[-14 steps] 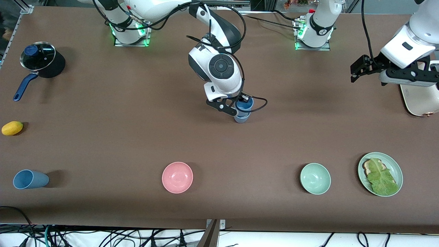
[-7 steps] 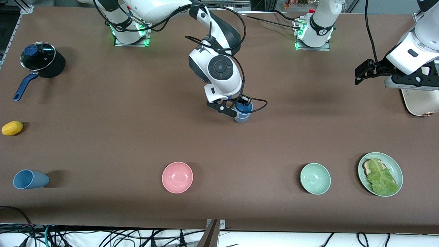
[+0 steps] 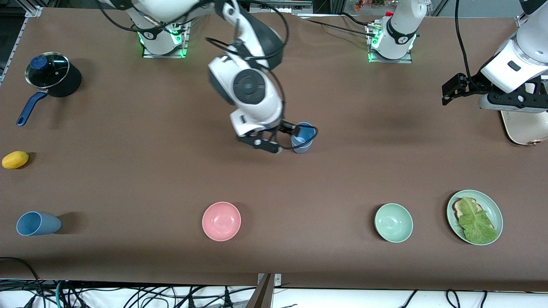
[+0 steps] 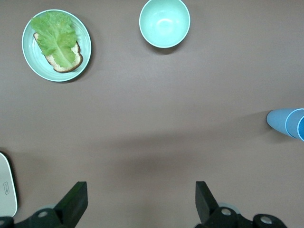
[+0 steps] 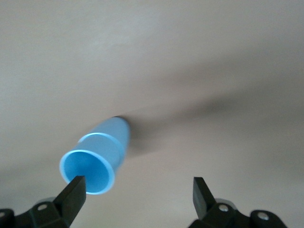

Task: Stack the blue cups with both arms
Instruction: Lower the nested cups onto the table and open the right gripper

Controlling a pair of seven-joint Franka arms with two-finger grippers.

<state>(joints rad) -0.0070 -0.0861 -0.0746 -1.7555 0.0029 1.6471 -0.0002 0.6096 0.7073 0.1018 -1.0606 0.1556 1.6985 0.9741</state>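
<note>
- Where the front view shows only a short blue stack upright near the middle of the brown surface, the right wrist view shows it as two matte, tapered cups nested one in the other, the inner rim a brighter blue than the outer wall.
- The right pincer hangs just beside that stack, toward the right arm's end; in its wrist view the black fingers are spread wide and hold nothing.
- The left pincer waits over the left arm's end of the surface, beside a cream appliance; its wrist view shows fingers wide apart and empty.
- Only the front view shows a third blue cup lying on its side near the front camera at the right arm's end.
- Smooth pink bowl and pale green bowl sit near the front edge.
</note>
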